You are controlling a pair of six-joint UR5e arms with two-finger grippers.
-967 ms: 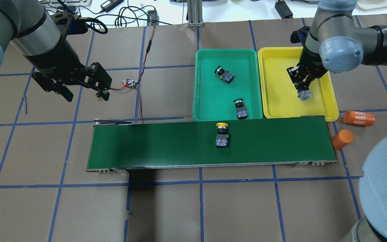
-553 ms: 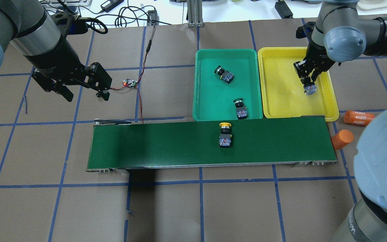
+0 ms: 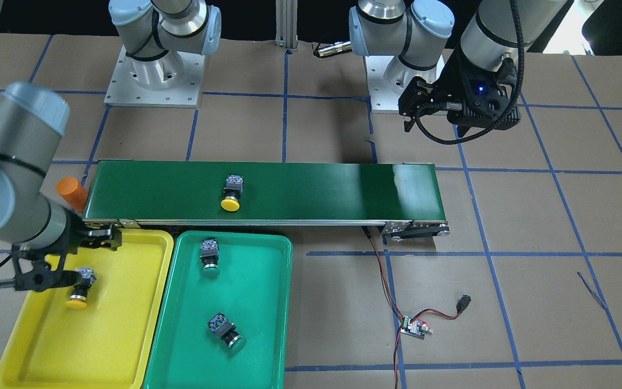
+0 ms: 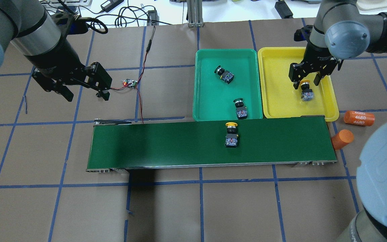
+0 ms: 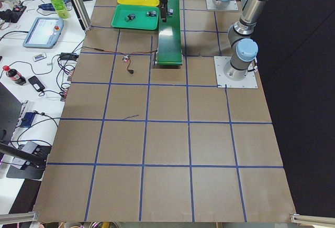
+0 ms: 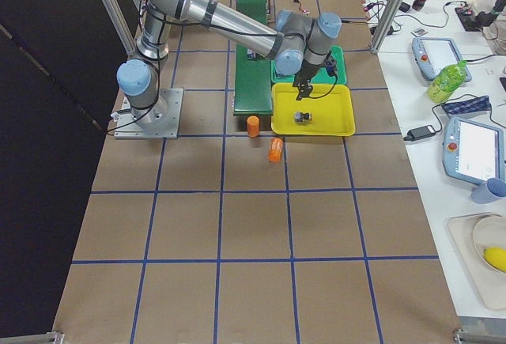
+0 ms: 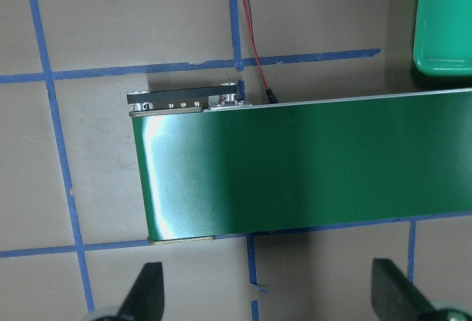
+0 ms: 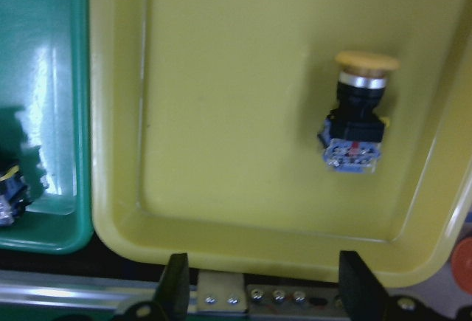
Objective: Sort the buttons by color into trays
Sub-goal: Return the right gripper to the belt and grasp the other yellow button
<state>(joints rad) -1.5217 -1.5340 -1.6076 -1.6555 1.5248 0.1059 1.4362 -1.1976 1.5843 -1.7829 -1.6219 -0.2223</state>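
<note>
Spread wide and gripping nothing, the right gripper is hovering over the far right part of the yellow tray. It is straddling from above a yellow-capped button that it has let go of. Its fingers are standing clear on either side of the cap. The left gripper is hanging released and empty too, over bare table on the far left, beyond the belt's left end.

A brown table ruled with blue tape is carrying everything. A long dark-green conveyor belt is running left to right across its middle. Against the belt's far edge, toward the right end, two trays are sitting side by side, the teal-green tray just left of the yellow one.

One orange cylinder marked 4680 is lying right of the yellow tray's near corner. A plain orange cylinder is sitting just off the belt's right end.

The released button is lying on its side in the yellow tray, cap pointing far. A second yellow button is lying on the belt, right of middle, cap toward the far edge. Two green buttons are lying in the teal-green tray, one near its far middle and the other by its near right corner.

A small circuit board with red wires is lying left of the trays.
</note>
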